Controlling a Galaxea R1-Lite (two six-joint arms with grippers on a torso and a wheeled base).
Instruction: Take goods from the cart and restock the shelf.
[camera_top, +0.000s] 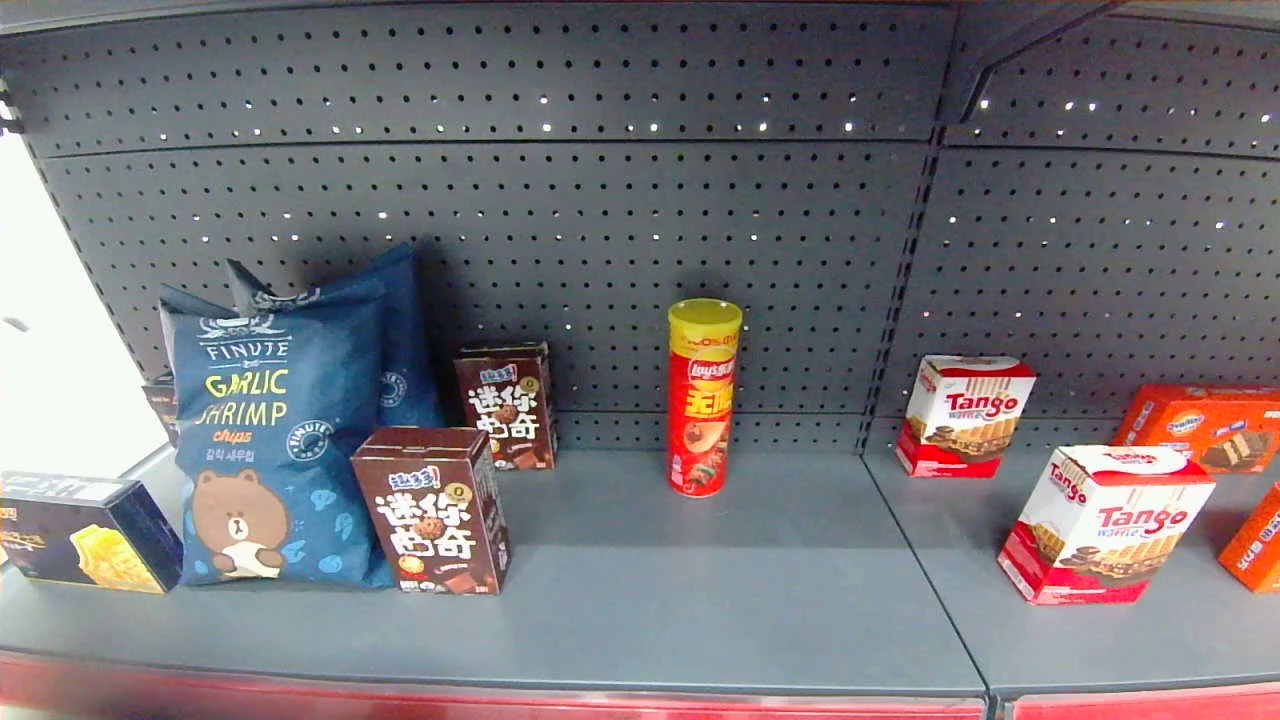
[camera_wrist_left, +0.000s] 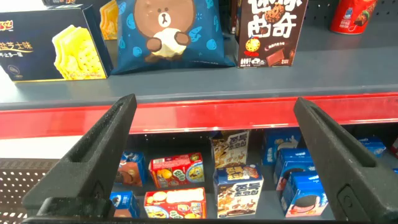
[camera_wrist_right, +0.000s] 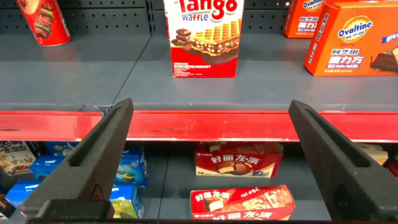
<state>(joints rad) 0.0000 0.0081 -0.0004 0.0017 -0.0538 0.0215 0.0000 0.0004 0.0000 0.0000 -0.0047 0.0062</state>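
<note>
Left pincer (camera_wrist_left: 214, 102) and right pincer (camera_wrist_right: 209, 104) both gape wide, empty. The shelf (camera_top: 640, 590) lies straight ahead; neither arm looks nearer.

**Red can, grey shelf, bright cartons**

The chip can (camera_top: 704, 400) is red with a yellow lid. Under it the shelf (camera_top: 650, 580) is plain grey with a glossy red front strip (camera_top: 500, 695). Behind it is a dark grey pegboard (camera_top: 600, 220) patterned with rows of holes. Left of the can, two cookie boxes (camera_top: 435, 510) are chocolate brown with white lettering. Farther left, the snack bag (camera_top: 275, 450) is navy with a brown bear. Right of the can, the wafer boxes (camera_top: 1105, 535) are white over red, and the orange boxes (camera_top: 1200, 425) lie beyond them.
</note>
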